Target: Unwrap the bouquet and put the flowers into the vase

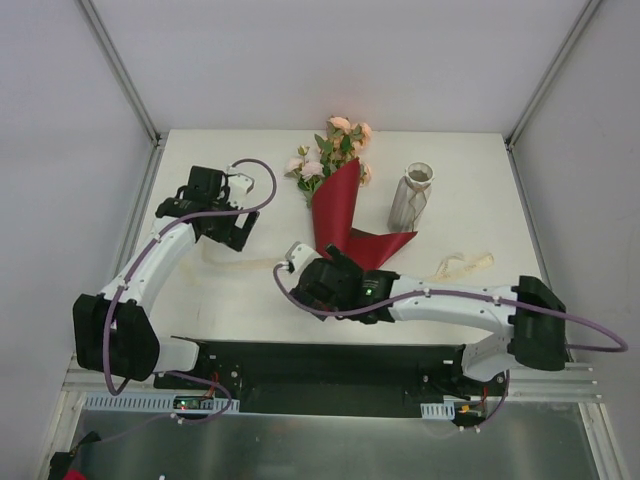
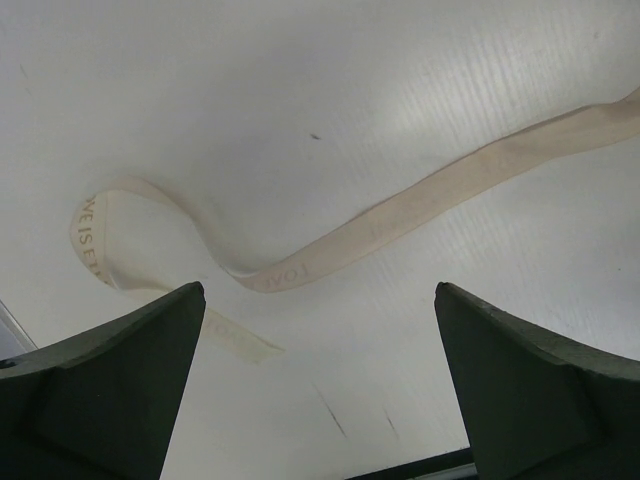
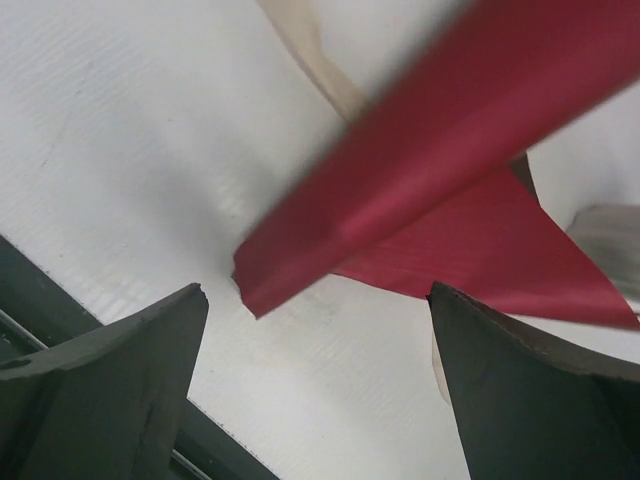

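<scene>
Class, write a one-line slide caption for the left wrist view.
The left gripper, fingers wide open, hovers over a loose cream ribbon curling across the white table.

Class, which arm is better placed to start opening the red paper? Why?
Right: the right gripper, open, is beside the red paper; the left gripper hovers over loose ribbon, farther away.

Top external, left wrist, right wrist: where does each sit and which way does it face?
Top external: above and behind the arms, which show whole, looking down at the table, bouquet and vase.
Left wrist: on the left gripper, facing down at the cream ribbon; two open fingers show.
Right wrist: on the right gripper, facing the red paper; two open fingers show.
Shared: top and right wrist both see that paper.
</scene>
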You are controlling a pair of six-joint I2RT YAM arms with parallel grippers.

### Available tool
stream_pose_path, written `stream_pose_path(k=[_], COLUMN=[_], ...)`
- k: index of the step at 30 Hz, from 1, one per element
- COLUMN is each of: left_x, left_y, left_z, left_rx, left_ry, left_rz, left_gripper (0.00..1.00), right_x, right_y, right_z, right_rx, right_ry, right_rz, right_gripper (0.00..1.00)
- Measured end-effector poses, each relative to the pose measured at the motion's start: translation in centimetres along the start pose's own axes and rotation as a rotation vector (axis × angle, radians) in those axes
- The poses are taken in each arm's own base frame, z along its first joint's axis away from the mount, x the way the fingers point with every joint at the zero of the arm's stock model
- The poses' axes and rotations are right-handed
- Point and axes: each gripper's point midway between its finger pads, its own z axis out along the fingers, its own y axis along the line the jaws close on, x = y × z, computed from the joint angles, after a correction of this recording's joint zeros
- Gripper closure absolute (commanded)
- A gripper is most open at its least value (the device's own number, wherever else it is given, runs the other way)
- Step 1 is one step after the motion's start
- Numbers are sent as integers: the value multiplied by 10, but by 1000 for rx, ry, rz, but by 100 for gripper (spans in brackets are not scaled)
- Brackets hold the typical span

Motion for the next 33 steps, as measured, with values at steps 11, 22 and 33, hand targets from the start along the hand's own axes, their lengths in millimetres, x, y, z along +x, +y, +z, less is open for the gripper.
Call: stream_pose_path(k=[11,22,33], left_x=[44,45,42], left_y=[11,10,9], left_z=[15,15,10], left_rx=[-14,-11,-11], left_ry=[107,106,83], left_rz=[-71,-76,-74], left_gripper=[1,1,1], right_x=[35,41,43], right_y=[47,25,19], right_z=[43,57,62], right_rx=[-13,150,202], right_ry=[156,180,190], right_rz=[-290,-378,-417], right_gripper=[4,3,3])
